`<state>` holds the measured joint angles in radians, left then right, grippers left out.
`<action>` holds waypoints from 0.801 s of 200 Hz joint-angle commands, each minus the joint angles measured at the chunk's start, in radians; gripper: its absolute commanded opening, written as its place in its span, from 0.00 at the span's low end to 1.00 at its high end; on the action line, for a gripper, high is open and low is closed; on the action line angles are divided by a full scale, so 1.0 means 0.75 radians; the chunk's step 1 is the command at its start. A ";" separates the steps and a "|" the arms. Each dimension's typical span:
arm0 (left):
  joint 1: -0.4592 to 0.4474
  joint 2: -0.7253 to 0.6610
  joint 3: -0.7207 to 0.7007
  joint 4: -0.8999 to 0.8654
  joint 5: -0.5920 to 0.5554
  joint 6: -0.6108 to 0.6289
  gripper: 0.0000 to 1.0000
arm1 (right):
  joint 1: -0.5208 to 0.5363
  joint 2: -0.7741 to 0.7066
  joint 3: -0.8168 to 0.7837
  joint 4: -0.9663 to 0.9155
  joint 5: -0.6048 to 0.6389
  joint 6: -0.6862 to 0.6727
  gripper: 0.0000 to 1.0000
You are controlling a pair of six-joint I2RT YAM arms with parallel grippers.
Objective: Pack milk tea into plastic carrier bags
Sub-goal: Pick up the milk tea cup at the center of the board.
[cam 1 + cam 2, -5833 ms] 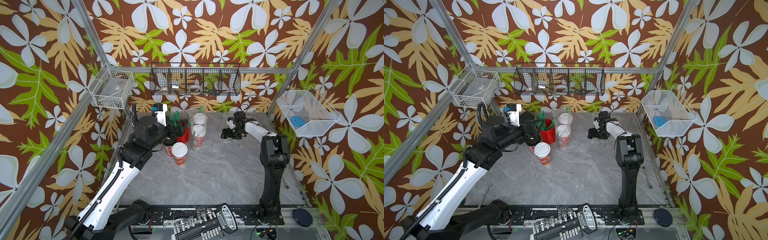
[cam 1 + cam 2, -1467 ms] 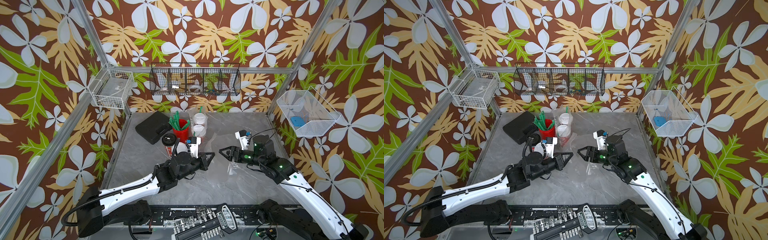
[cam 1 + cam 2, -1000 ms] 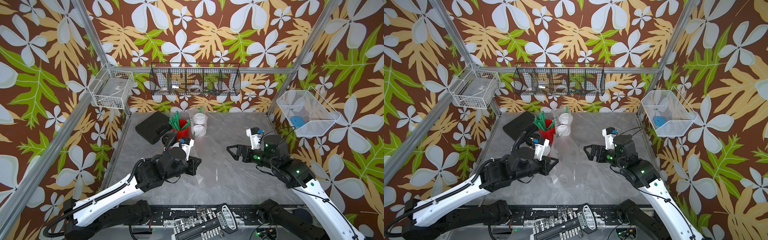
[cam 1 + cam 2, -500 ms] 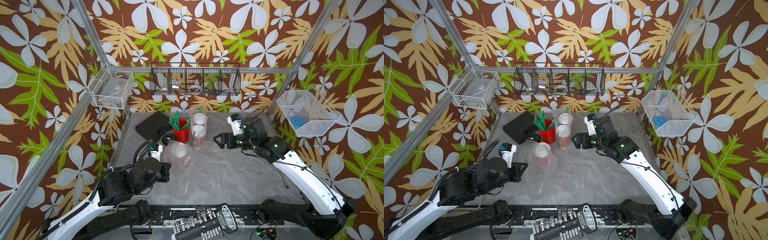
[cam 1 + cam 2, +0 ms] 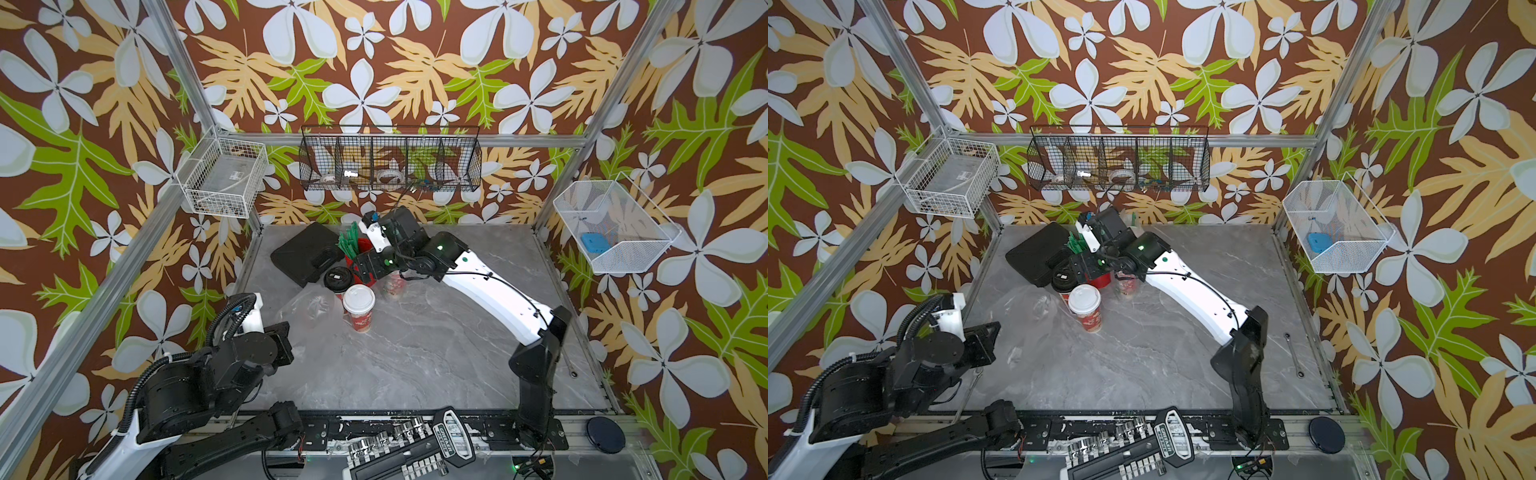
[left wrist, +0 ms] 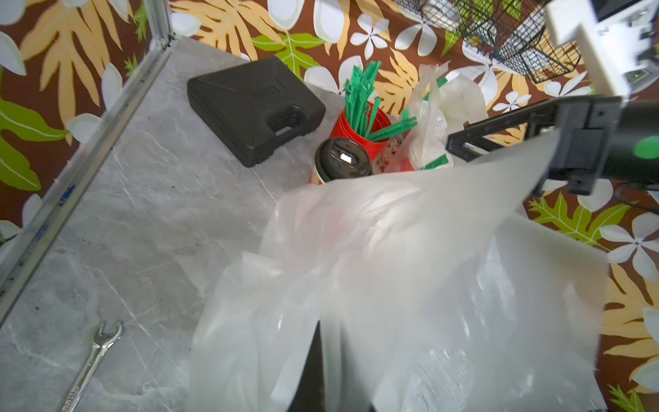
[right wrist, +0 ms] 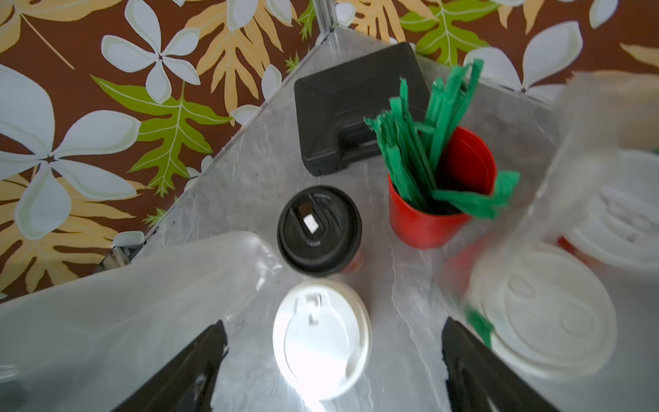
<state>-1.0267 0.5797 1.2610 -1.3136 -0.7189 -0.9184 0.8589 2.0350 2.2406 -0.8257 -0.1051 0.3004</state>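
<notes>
L jaws on bag point(image 6: 392, 267); R wide

This is a robotics lab test cell dressed as a drinks counter. Bare aluminium frame posts point(image 5: 178, 62) carry panels of brown tropical flower-and-leaf wallpaper point(image 5: 374, 62) around a small grey marble-look tabletop point(image 5: 415, 353). The left robot arm point(image 5: 199, 374) and the right robot arm point(image 5: 486, 286) are mounted on a black metal rail point(image 5: 494, 430) at its front edge. A black wire basket with five bays point(image 5: 390, 158) and two white wire baskets point(image 5: 222, 183) hang on the walls. Shop props stand at the back: a red-and-white printed paper cup with a white dome lid point(image 5: 359, 305), a plain red cup of green straws point(image 7: 420, 228) and a thin clear plastic carrier bag point(image 5: 307, 307). A steel spanner point(image 6: 93, 356) and a black plastic tool case point(image 5: 303, 253) lie nearby.
</notes>
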 commanded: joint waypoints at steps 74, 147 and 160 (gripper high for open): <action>-0.001 -0.115 0.014 -0.091 -0.226 -0.131 0.00 | 0.074 0.313 0.244 -0.080 0.114 -0.090 0.96; 0.000 -0.129 0.006 0.024 -0.219 -0.044 0.00 | 0.123 0.399 0.285 -0.024 0.214 -0.116 0.91; -0.001 -0.124 0.005 0.027 -0.218 -0.043 0.00 | 0.125 0.410 0.285 -0.022 0.231 -0.114 0.90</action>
<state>-1.0267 0.4759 1.2598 -1.3037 -0.8639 -0.9653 0.9493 2.3333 2.4500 -0.8593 0.0273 0.2199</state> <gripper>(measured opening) 0.047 0.909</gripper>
